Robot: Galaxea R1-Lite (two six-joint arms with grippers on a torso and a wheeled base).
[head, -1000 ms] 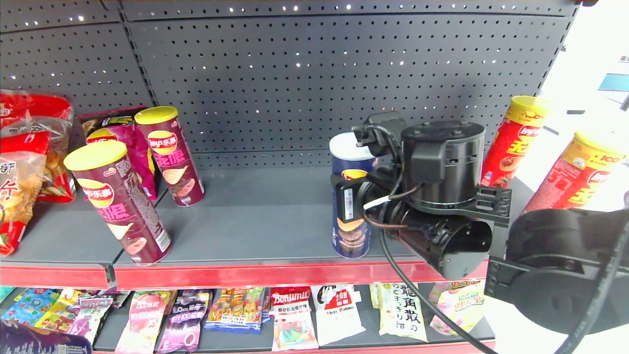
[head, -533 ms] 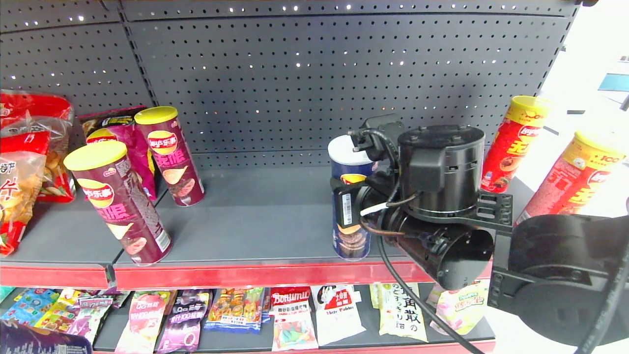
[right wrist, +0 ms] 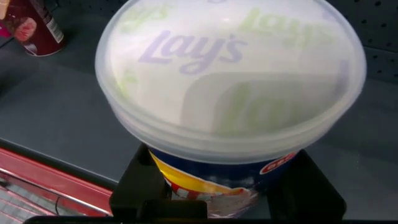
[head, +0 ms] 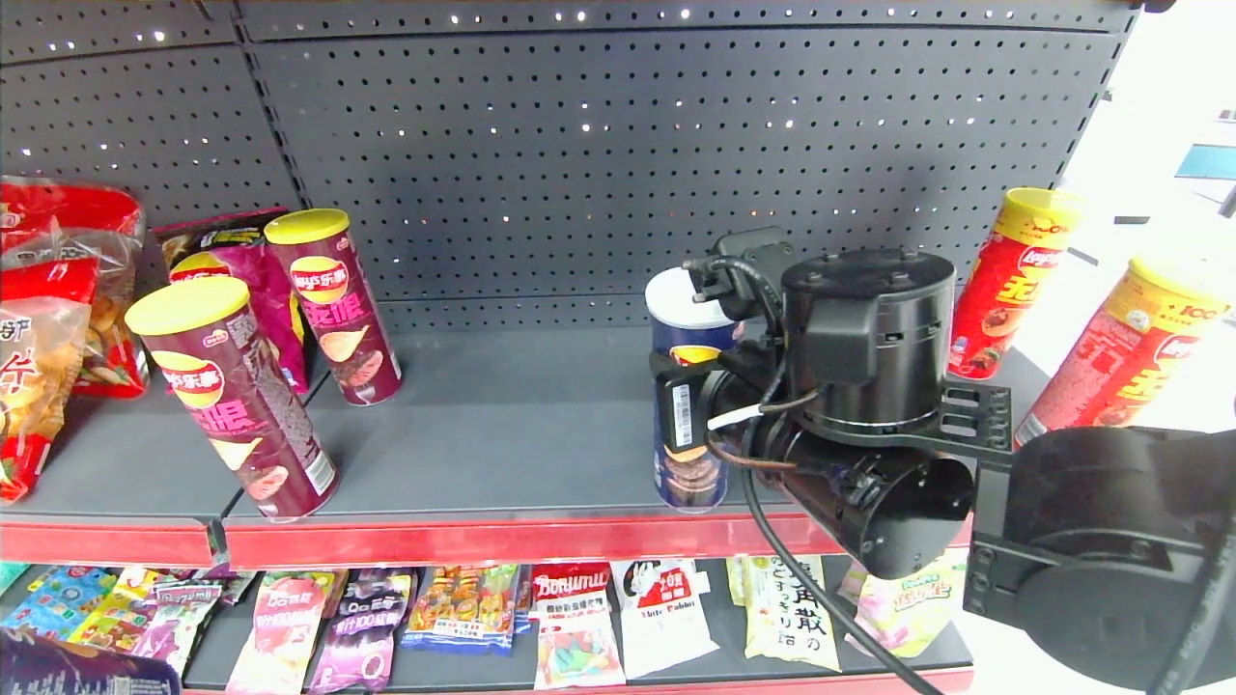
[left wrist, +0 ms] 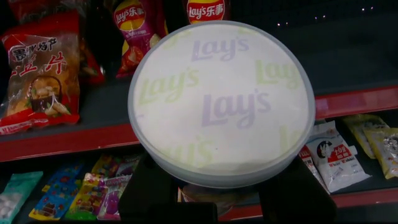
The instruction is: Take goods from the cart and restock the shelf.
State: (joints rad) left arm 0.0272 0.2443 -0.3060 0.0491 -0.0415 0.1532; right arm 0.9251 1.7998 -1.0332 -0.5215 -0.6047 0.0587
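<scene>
A blue chips can with a white lid stands upright on the grey shelf, near its red front edge. My right gripper is around the can's middle from the right, opening. In the right wrist view the same blue can sits between the dark fingers under its wide lid. My left gripper is shut on another white-lidded chips can, held in front of the shelves; the lid hides that can's body.
Two purple cans stand on the shelf's left part beside snack bags. Two red cans stand at the right end. Bare shelf lies between the purple cans and the blue one. Snack packets fill the lower shelf.
My right wrist has barely moved. The blue can has stayed upright in the same spot.
</scene>
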